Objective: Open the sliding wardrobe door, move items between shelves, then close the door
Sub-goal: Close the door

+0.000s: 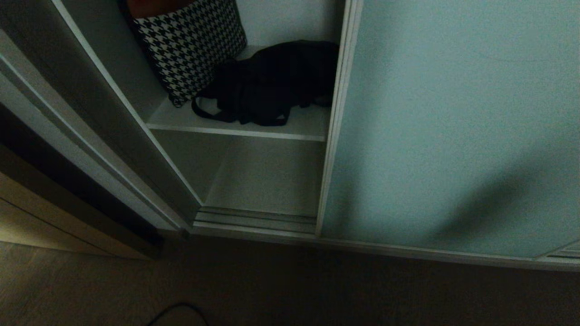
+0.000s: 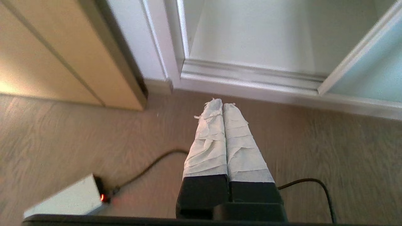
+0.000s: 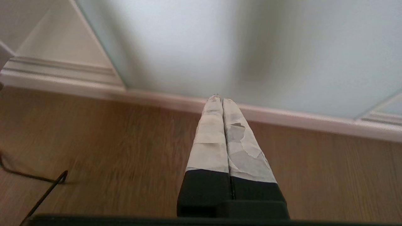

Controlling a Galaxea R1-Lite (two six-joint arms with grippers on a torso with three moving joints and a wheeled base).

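I see the frosted pale blue-green sliding wardrobe door (image 1: 453, 131) filling the right half of the head view, slid aside so the compartment in the upper middle stands open; its thin silver-white frame edge runs down the centre of the frame. The brown wood-grain floor (image 1: 317, 290) takes the whole bottom strip, with a dark cable loop (image 1: 179, 312) at the bottom edge, left of centre. A beige wooden cabinet front (image 1: 41, 222) sits at the lower left, beside the wardrobe's white side post.

Inside, the white-grey laminate shelf (image 1: 235, 129) carries a floppy black fabric bag (image 1: 272, 81) with its strap hanging close to the front edge. Touching the bag on its left, a black-and-white houndstooth cushion (image 1: 192, 45) leans tilted against the side wall. The space under that shelf, down to the ridged door track (image 1: 256, 219), is open.

In the wrist views, the left gripper (image 2: 223, 103) hangs above the floor just short of the track, tape-wrapped fingers pressed together and holding nothing. The right gripper (image 3: 221, 99) points at the door's bottom rail, fingers likewise closed and empty. A small white box with a red light (image 2: 69, 197) lies on the floor near the left arm.
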